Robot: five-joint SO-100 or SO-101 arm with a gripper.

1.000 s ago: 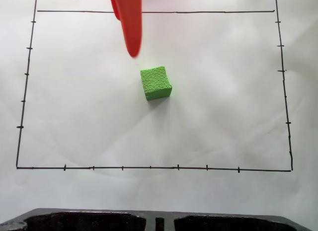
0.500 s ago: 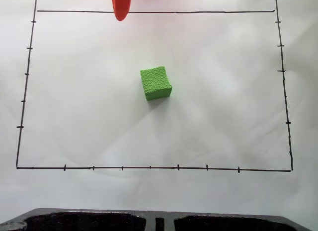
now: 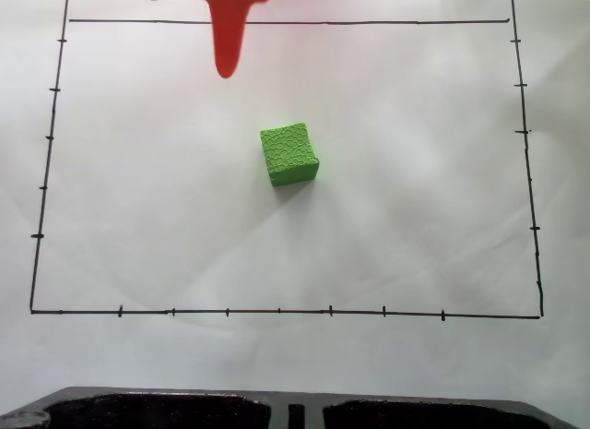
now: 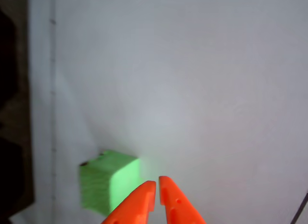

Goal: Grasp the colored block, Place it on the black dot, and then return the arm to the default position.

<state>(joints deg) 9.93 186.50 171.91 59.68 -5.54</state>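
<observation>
You will note that the gripper (image 3: 225, 69), which had drawn back toward the top edge, has extended again toward the colored block (image 3: 289, 154).

Nothing to read here — no words, numbers or brand marks on anything; the white paper (image 3: 415, 217) carries just a hand-drawn border with ticks.
</observation>
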